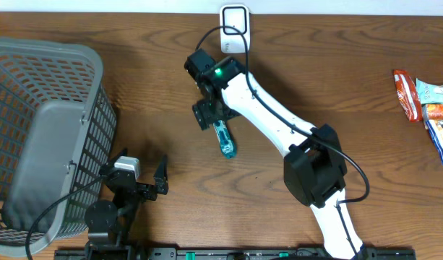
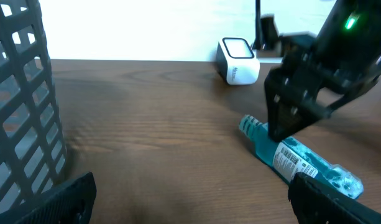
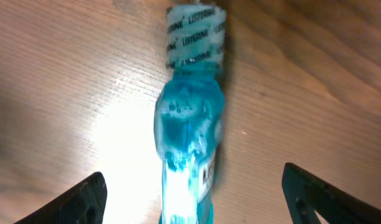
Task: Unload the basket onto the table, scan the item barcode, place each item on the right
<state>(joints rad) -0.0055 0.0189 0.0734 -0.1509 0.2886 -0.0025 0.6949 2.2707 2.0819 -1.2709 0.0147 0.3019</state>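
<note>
Two claws shared the table, and we read it from the left. The grey basket (image 1: 48,50) stood at the left edge and played no part in the task. Just right of it, at the near edge, the left gripper (image 2: 193,196) sat with its jaws spread wide and nothing between them.

Further right, near the middle of the table (image 1: 351,72), the mouthwash bottle (image 1: 225,141) lay on its side on the bare wood. Its long axis ran from far to near, leaning slightly right at the near end, with the sealed cap at the far end. In the left wrist view we could see a barcode (image 2: 293,160) on the label, turned upward and towards the near-left.

The right gripper (image 3: 194,183) hung directly over the bottle's far half. Its fingers (image 3: 84,199) stood wide apart on either side of the body, touching neither flank, so it gripped nothing. The bottle ran down the middle of that gap, square to the line between the fingers.

We judged the right arm far the nearer of the two. The left claw was well apart from the bottle, to its near-left. The white scanner (image 1: 234,30) stood at the far edge, beyond the cap and almost in line with the bottle's axis. We took it that any carry would run straight away from us. A few snack packets (image 1: 427,108) lay far off at the right edge.
</note>
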